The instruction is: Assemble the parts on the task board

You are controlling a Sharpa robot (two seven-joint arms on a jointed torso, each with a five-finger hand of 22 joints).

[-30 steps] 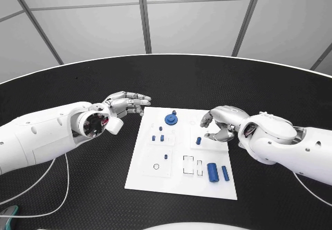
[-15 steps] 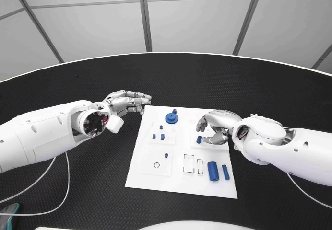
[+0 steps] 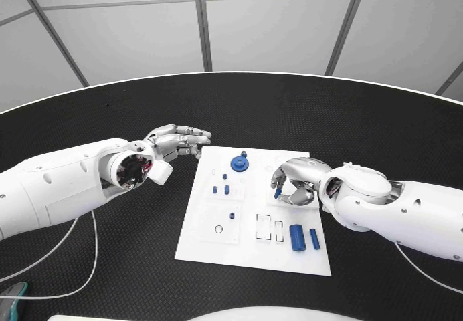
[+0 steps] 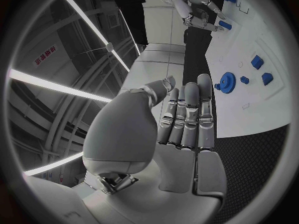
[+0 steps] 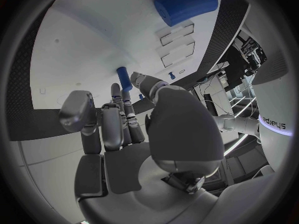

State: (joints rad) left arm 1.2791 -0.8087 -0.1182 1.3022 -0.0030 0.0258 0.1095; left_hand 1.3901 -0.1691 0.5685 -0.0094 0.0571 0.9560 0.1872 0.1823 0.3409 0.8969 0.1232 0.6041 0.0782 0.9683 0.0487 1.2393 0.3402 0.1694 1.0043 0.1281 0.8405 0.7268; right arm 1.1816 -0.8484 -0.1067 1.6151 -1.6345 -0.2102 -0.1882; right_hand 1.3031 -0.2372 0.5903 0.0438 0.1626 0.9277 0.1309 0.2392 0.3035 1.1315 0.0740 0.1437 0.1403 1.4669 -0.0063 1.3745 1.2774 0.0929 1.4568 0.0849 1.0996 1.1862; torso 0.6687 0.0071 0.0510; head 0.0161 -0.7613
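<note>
The white task board [image 3: 253,251] lies in the middle of the table. My right hand [image 3: 294,179] hangs over the board's right side, its fingers curled around a small upright blue peg [image 3: 278,192]. In the right wrist view the thumb and a fingertip [image 5: 115,88] flank this peg [image 5: 123,77]; whether they touch it is unclear. My left hand [image 3: 177,142] hovers off the board's far left corner, fingers straight and holding nothing. A blue gear [image 3: 238,164] sits near the board's far edge. Two blue cylinders [image 3: 304,239] lie at the near right.
Small blue pieces [image 3: 221,190] stand left of the gear, and another short peg [image 3: 231,215] stands further down the board. Rectangular slots [image 3: 262,227] and an oval hole [image 3: 218,231] are cut in the near half. Black table surrounds the board.
My right hand has moved left and down over the board and closed in around the upright blue peg. The left hand has stayed where it was.
</note>
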